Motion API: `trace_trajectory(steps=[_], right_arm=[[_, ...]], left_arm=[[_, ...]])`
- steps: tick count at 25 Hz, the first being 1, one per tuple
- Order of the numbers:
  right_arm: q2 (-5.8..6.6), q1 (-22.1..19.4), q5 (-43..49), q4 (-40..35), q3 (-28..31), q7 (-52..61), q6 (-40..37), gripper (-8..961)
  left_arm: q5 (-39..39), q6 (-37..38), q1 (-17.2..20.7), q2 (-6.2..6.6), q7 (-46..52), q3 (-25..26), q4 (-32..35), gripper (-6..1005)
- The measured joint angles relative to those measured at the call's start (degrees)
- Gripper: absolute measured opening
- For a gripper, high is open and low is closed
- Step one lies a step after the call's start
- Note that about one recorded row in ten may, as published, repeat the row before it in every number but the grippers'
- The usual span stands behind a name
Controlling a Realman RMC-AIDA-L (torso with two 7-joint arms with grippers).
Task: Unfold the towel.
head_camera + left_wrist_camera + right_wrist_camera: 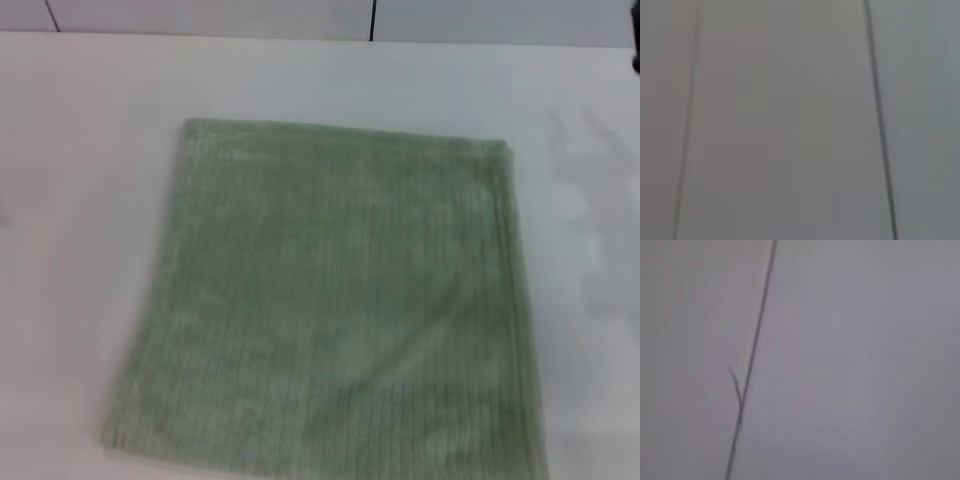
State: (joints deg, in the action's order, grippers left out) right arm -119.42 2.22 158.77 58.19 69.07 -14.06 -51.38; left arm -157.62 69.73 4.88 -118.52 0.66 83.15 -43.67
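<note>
The towel (330,300), a pale sage-green ribbed terry cloth, lies flat as a rough square on the white table (80,150) in the head view. It reaches from the upper middle down past the view's bottom edge. No gripper shows in the head view. Both wrist views show only a plain grey surface with thin dark lines, and neither shows the towel or any fingers.
A white wall with dark vertical seams (372,20) stands behind the table's far edge. A small dark object (636,62) sits at the right edge of the head view. Arm shadows (590,200) fall on the table to the right of the towel.
</note>
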Motion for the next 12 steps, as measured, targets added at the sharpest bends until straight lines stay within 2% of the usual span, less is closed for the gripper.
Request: trace_trajectory(steps=[2, 3, 4, 7, 10, 12], right_arm=[[0.03, 3.76, -0.38, -12.31, -1.76, 3.23, -17.60, 418], [-0.13, 6.75, -2.97, -20.98, -2.10, 7.09, -29.80, 422], [-0.13, 6.75, -2.97, -20.98, -2.10, 7.09, -29.80, 426], [-0.15, 8.64, -8.14, -25.61, -2.80, 8.55, -37.87, 438], [0.05, 8.55, -10.84, -26.21, -3.49, 8.61, -38.07, 450], [0.05, 8.42, -10.95, -26.27, -3.48, 8.62, -37.76, 450]], left_arm=[[1.67, 3.41, -2.00, -0.03, 2.54, 0.13, 5.64, 310], [3.37, 7.22, -4.63, -0.04, 4.36, 0.23, 11.84, 357], [3.37, 7.22, -4.63, -0.04, 4.36, 0.23, 11.84, 405], [4.53, 11.69, -7.51, -0.09, 4.69, 0.28, 18.30, 547], [5.72, 14.56, -10.11, -0.16, 4.27, 0.38, 22.85, 689], [6.11, 14.68, -10.68, -0.17, 4.27, 0.39, 23.48, 689]])
